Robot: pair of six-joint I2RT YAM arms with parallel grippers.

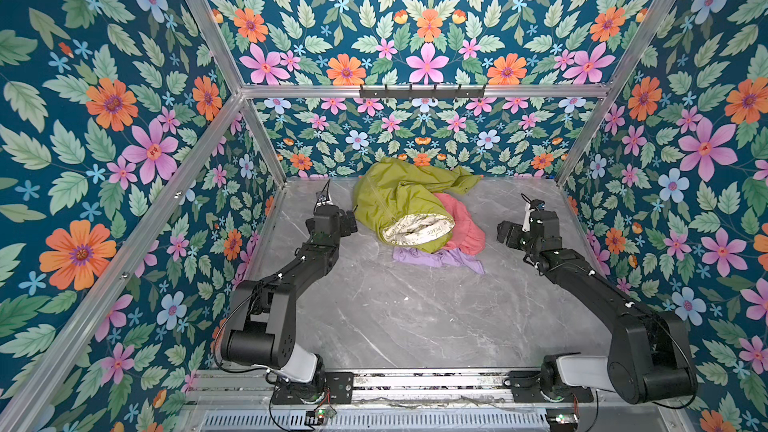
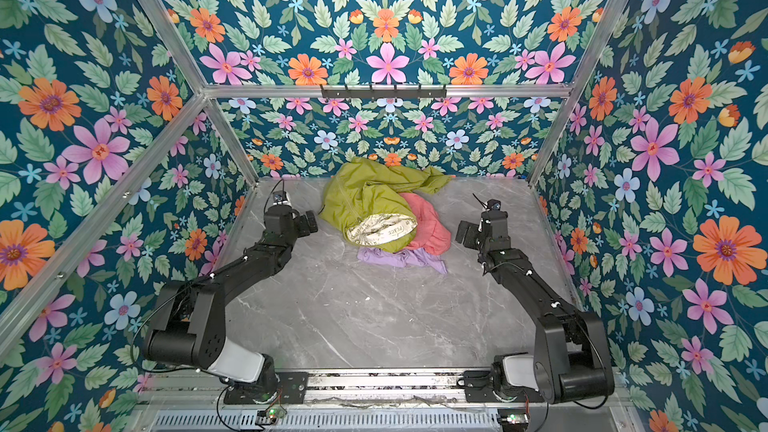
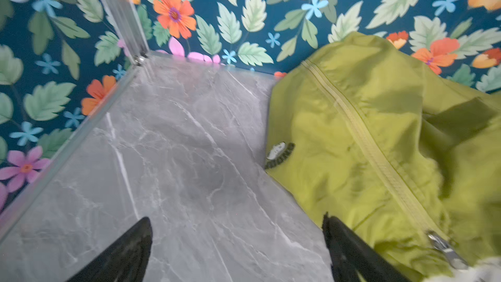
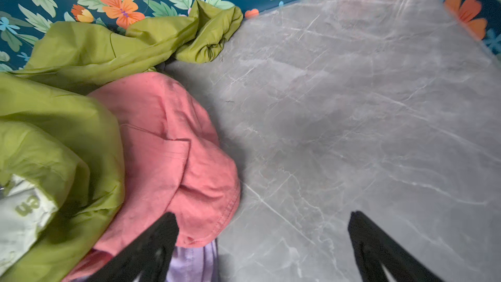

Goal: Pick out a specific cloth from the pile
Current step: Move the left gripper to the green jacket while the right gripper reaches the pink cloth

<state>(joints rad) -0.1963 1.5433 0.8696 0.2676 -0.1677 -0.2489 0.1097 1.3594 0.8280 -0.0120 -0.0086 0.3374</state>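
Observation:
The pile lies at the back middle of the grey marble table. Its largest piece is an olive-green jacket with cream printed lining showing. The salmon-pink cloth lies crumpled against the jacket's right side, partly tucked under it. My left gripper is open beside the jacket's left edge, over bare table. My right gripper is open just right of the pile. In the right wrist view one finger overlaps the cloth's hem; mostly table shows between the fingertips, with some cloth at the left.
A pale lilac garment sticks out from under the pile's near side. Floral walls and aluminium frame posts close in the table on three sides. A black hook rail hangs on the back wall above.

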